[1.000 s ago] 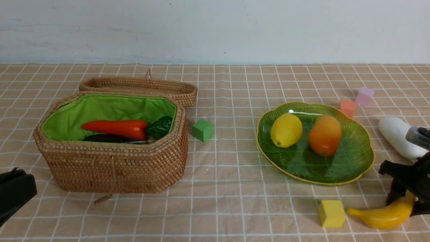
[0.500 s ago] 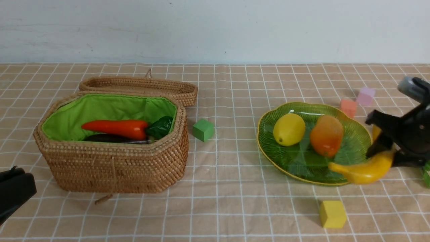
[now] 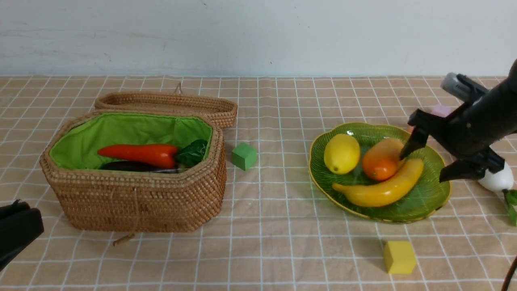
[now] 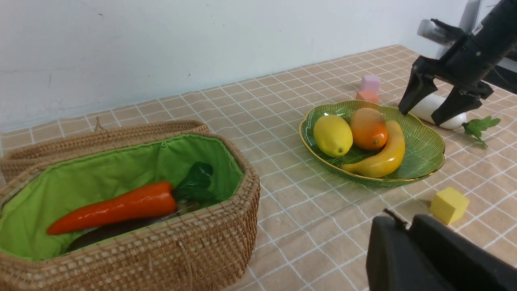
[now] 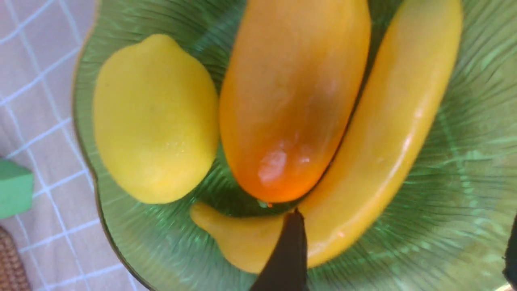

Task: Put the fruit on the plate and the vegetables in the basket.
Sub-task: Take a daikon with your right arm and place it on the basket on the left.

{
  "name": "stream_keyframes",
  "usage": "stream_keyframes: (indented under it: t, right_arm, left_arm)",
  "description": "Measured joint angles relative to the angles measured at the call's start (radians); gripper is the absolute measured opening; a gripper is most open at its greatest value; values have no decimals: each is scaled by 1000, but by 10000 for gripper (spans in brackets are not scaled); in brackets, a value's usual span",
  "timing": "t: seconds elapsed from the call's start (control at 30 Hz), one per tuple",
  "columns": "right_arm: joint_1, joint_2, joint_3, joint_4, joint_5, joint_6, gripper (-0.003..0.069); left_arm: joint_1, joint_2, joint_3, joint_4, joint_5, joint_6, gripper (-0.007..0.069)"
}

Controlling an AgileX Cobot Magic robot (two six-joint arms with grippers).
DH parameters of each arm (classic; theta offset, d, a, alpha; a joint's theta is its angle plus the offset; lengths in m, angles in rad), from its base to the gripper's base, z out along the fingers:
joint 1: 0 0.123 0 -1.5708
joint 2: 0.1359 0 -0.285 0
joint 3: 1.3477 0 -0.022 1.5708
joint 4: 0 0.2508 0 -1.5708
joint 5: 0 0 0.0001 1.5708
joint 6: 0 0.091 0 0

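The banana (image 3: 381, 190) is laid on the plate (image 3: 429, 199), pressed along the mango (image 3: 379, 161), with the lemon (image 3: 341, 153) beside it. It is curved and glossy yellow. Above its right end the right gripper (image 3: 423, 166) is held empty with fingers spread wide, partly hiding the radish (image 3: 497, 180). The left gripper (image 3: 16, 228) is seen low, fingers pressed together.

A green cube (image 3: 244, 156) is seen near the middle of the checked beige tablecloth (image 3: 274, 226). A yellow cube (image 3: 399, 256) is placed at its near right. Farther back, a salmon cube (image 4: 367, 96) is set just beside a lilac cube (image 4: 370, 83).
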Motion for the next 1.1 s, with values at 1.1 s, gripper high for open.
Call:
stream_keyframes:
  t: [1.1]
  right_arm:
    - [-278, 349, -258, -30, -23, -601, 521]
  left_arm:
    - [0, 0, 0, -1, 0, 0, 61]
